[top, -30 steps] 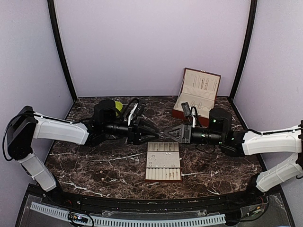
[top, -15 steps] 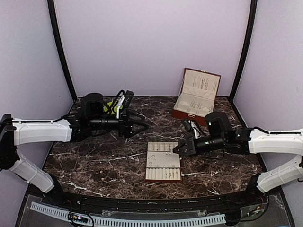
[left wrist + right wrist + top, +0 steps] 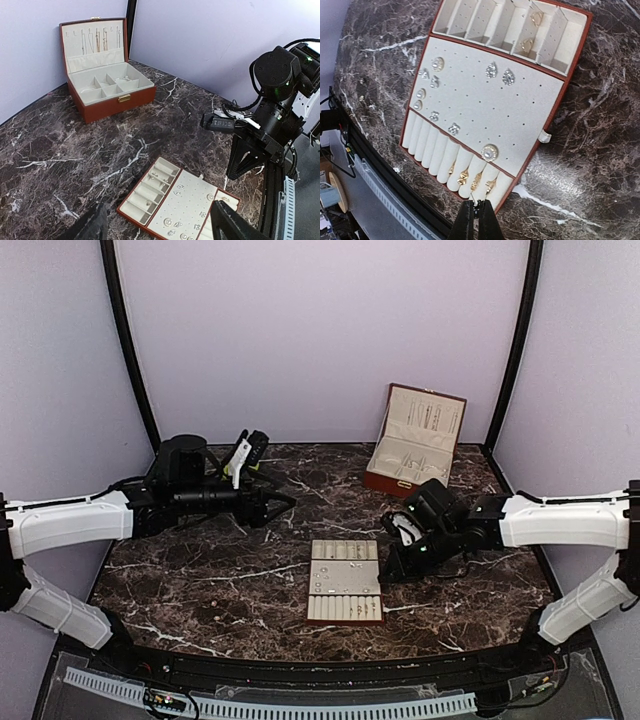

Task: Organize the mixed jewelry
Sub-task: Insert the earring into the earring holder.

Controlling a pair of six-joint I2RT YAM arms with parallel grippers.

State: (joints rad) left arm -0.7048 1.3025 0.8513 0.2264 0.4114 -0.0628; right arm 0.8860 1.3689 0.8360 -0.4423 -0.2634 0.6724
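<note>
My left pincer (image 3: 282, 510) hangs over the marble table (image 3: 200, 580) at about 10 o'clock in the overhead view. Its two fingers (image 3: 92, 230) are spread wide, with nothing between them. My right pincer (image 3: 388, 572) sits low at about 5 o'clock, just beside the right edge of the slotted tray (image 3: 344, 621). Its fingers (image 3: 466, 222) are pressed together on a small silvery piece of jewelry. From its own camera the tips sit just off the tray's brown rim, at 6 o'clock of that view; I cannot tell whether they touch it.

More jewelry (image 3: 491, 70) lies in the tray. Pale studs are pinned across the perforated middle panel, and gold-toned rings (image 3: 476, 180) are tucked into the ring rolls at the near end. Two more gold-toned pieces lie in the compartments at 12 to 1 o'clock. The tray lies flat at 6 o'clock on the table.

An open jewelry box (image 3: 412, 455) stands at 1 o'clock, lid upright, with fine chains (image 3: 96, 39) hanging inside the lid.
</note>
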